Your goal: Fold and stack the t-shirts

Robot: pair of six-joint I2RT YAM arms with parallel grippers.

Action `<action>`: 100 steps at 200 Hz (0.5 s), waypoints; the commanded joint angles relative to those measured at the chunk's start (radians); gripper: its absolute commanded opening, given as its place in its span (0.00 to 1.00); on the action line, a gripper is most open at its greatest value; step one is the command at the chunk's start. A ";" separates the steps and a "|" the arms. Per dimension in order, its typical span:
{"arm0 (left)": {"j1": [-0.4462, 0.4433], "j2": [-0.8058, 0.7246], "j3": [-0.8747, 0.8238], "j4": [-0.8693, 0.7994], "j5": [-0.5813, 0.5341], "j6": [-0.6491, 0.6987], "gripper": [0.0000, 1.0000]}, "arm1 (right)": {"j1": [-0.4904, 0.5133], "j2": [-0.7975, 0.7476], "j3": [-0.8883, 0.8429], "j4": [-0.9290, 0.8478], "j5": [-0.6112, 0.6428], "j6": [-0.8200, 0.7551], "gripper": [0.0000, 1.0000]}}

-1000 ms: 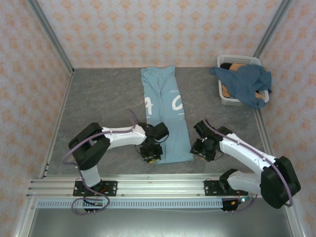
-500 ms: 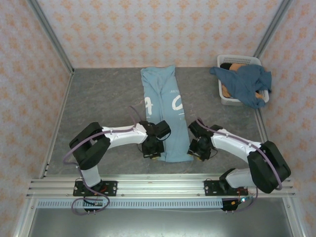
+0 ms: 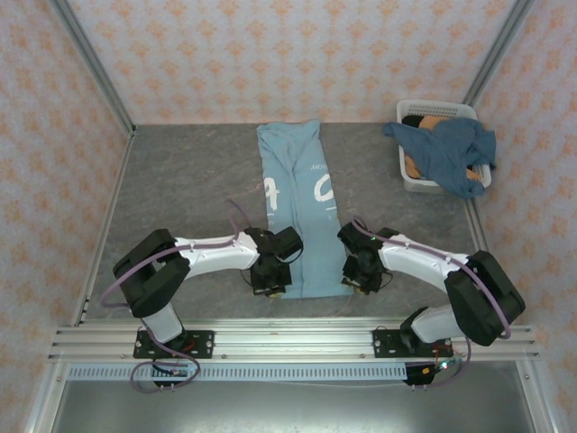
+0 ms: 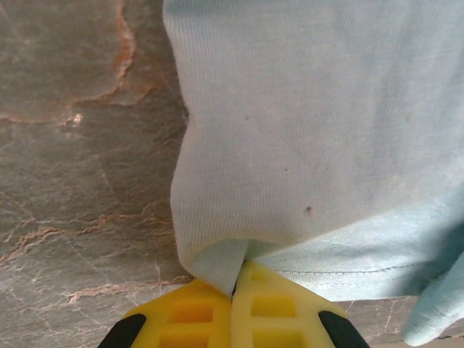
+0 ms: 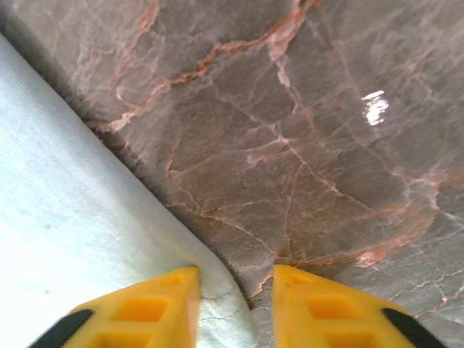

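My left hand (image 4: pixel 238 281) is clamped on the sky-blue t-shirt (image 4: pixel 304 123); my right hand (image 5: pixel 235 279), narrowly open, sits at its corner on the counter (image 5: pixel 312 130).

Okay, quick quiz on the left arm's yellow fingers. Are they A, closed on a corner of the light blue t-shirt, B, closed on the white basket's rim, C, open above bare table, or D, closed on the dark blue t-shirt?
A: in the left wrist view the left fingers are pressed together, with a fold at the near corner of the light blue t-shirt pinched between them.
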 commanded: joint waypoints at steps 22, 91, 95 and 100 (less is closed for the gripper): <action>-0.015 -0.029 -0.036 -0.015 -0.013 -0.038 0.00 | 0.046 0.022 0.003 0.080 -0.079 0.086 0.17; -0.023 -0.098 -0.069 -0.018 0.005 -0.051 0.00 | 0.075 -0.089 -0.053 0.051 -0.087 0.176 0.39; -0.023 -0.100 -0.073 -0.021 0.009 -0.049 0.00 | 0.077 -0.094 -0.058 0.051 -0.087 0.178 0.42; -0.024 -0.101 -0.078 -0.022 0.010 -0.045 0.00 | 0.077 -0.102 -0.065 0.051 -0.085 0.179 0.44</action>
